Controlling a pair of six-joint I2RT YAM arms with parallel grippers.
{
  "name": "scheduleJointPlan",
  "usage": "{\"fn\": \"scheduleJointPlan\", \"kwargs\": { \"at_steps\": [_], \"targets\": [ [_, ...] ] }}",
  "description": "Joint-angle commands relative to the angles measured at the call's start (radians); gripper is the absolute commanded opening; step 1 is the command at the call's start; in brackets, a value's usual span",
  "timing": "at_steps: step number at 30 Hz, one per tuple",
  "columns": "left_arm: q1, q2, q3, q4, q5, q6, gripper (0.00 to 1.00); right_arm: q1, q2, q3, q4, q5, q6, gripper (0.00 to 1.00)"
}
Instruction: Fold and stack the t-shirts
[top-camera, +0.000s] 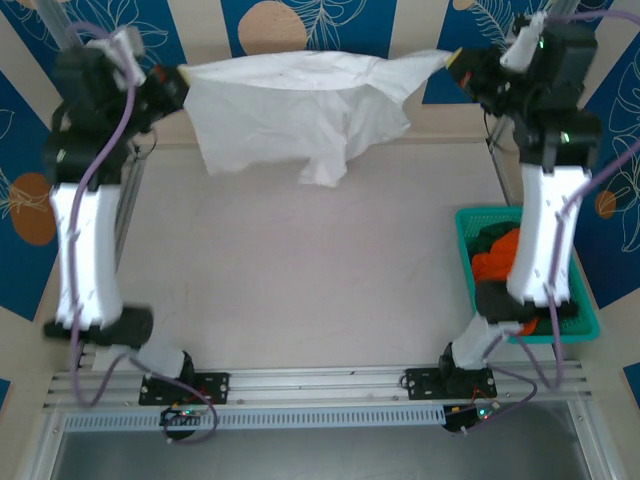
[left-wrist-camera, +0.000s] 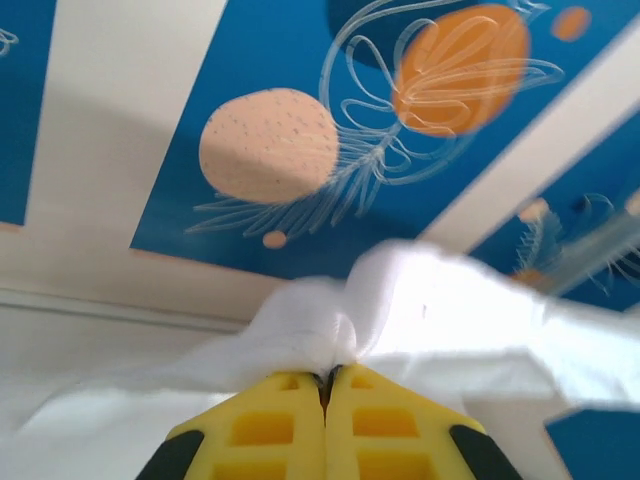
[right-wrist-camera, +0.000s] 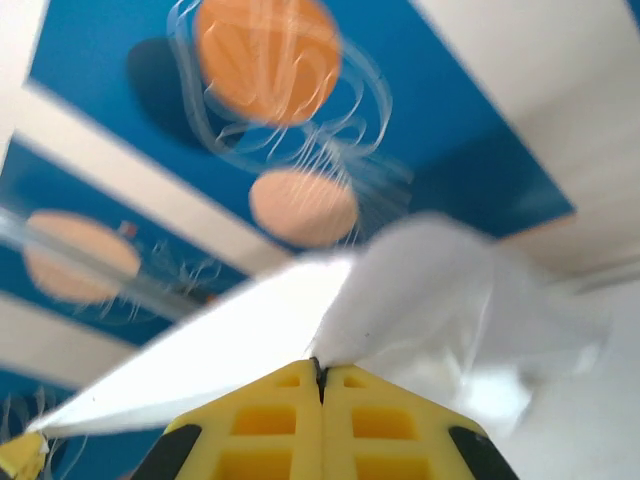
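A pale table (top-camera: 300, 280) stands before a blue and cream wall panel (top-camera: 290, 25) printed with leaves and discs. The white t-shirt (top-camera: 290, 110) hangs stretched in the air above the table's far edge. One upper corner is pinched in the left gripper (top-camera: 178, 80) and the other in the right gripper (top-camera: 452, 60), with both pairs of jaws closed tight on the cloth.

The step in hand appears to be spreading the shirt for laying flat. Lower both arms evenly and keep the top edge taut. Let the hanging hem meet the table first, so the bunched lower middle unrolls rather than creases.

The top view gives the full drape, and the teal basket (top-camera: 465, 250) at right holding an orange t-shirt (top-camera: 495, 262) and dark cloth. The wrist views add how little cloth sits between the yellow fingers (left-wrist-camera: 290, 400): a small fold at the very tips, which a hard pull may slip.
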Motion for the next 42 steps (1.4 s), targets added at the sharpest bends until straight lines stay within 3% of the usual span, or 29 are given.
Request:
{"fn": "scheduleJointPlan", "kwargs": {
  "at_steps": [1,5,8,11,12,13,15,17,18,23,28,35,39,42],
  "targets": [
    [0.006,-0.281,-0.380,-0.014,-0.024,0.124,0.00,0.071,-0.232,-0.397,-0.076,-0.011,-0.111,0.00],
    [0.006,-0.569,-0.887,-0.085,-0.018,0.127,0.00,0.135,-0.598,-1.095,0.113,-0.007,-0.004,0.00],
    [0.007,-0.765,-1.152,-0.187,-0.097,0.112,0.02,0.160,-0.756,-1.454,0.067,-0.017,0.070,0.00],
    [0.004,-0.953,-1.291,-0.354,-0.302,-0.008,0.21,0.211,-0.885,-1.673,-0.036,0.003,0.125,0.02],
    [-0.006,-0.992,-1.274,-0.370,-0.362,-0.025,0.34,0.214,-0.925,-1.703,-0.060,0.001,0.133,0.04],
    [-0.007,-1.016,-1.252,-0.368,-0.388,-0.036,0.44,0.214,-0.966,-1.718,-0.088,0.002,0.149,0.12],
    [-0.005,-1.002,-1.193,-0.394,-0.477,-0.115,0.38,0.213,-1.006,-1.683,-0.143,0.018,0.177,0.32],
    [-0.006,-0.937,-1.132,-0.371,-0.486,-0.115,0.43,0.216,-1.005,-1.605,-0.178,0.066,0.185,0.56],
    [-0.006,-0.901,-1.113,-0.355,-0.480,-0.112,0.41,0.215,-0.993,-1.563,-0.192,0.107,0.184,0.60],
    [-0.006,-0.713,-1.098,-0.192,-0.377,-0.079,0.47,0.217,-0.847,-1.453,-0.096,0.226,0.149,0.55],
    [-0.022,-0.508,-1.203,-0.085,-0.225,-0.141,0.50,0.287,-0.579,-1.472,0.016,0.222,0.136,0.51],
    [-0.040,-0.268,-1.326,-0.010,-0.286,-0.195,0.49,0.397,-0.238,-1.525,0.151,0.247,0.170,0.47],
    [-0.032,-0.243,-1.402,-0.017,-0.374,-0.316,0.47,0.412,-0.182,-1.611,0.233,0.231,0.244,0.44],
    [-0.028,-0.257,-1.495,0.036,-0.350,-0.406,0.47,0.421,-0.176,-1.676,0.263,0.236,0.296,0.43]
  ]
}}
